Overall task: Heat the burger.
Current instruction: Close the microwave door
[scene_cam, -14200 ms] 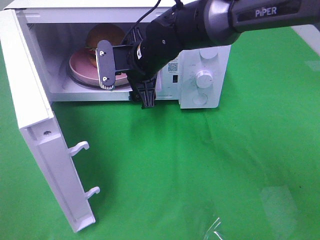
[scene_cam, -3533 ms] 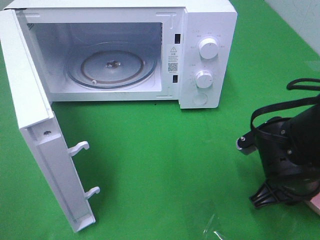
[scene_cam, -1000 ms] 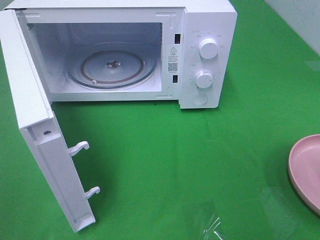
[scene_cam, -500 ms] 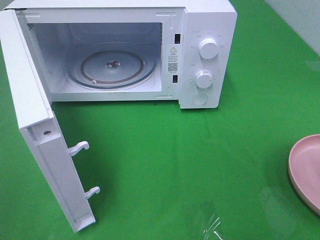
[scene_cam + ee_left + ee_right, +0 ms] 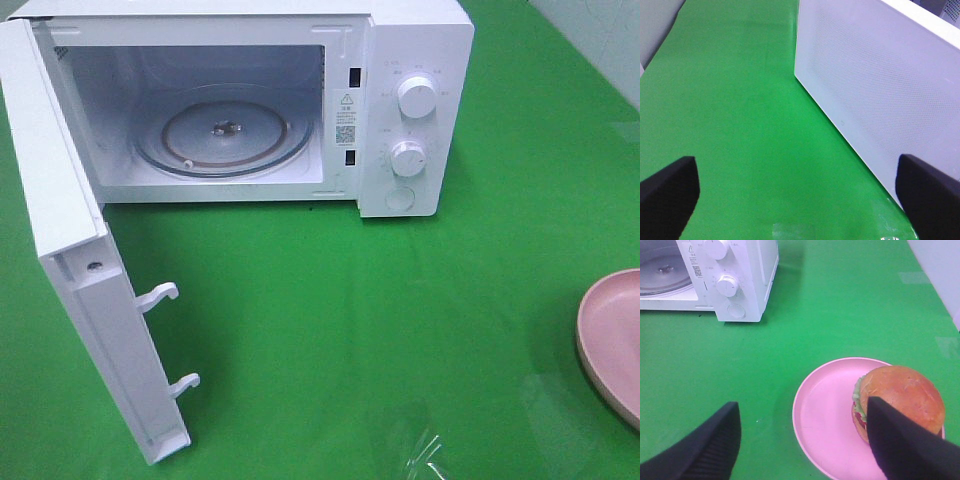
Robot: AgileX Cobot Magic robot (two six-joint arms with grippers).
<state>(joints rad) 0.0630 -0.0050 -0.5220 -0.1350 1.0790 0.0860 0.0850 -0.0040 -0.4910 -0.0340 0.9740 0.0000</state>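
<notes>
My right gripper (image 5: 800,440) gapes empty above the burger (image 5: 900,402), low right on its pink plate (image 5: 822,415); my left gripper (image 5: 797,192) hangs wide. The microwave (image 5: 400,100) stands open, empty: heating looks finished, door still unshut.

Only fingertips show. The left gripper (image 5: 800,200) has two matte black, blunt, wedge-shaped fingers (image 5: 667,192). The right gripper (image 5: 800,440) has similar black, broad, tapering fingers (image 5: 902,445) with smooth, unmarked surfaces.

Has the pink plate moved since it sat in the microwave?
Yes. The pink plate has left the open microwave and now lies on the green cloth, right of it and nearer the camera.
</notes>
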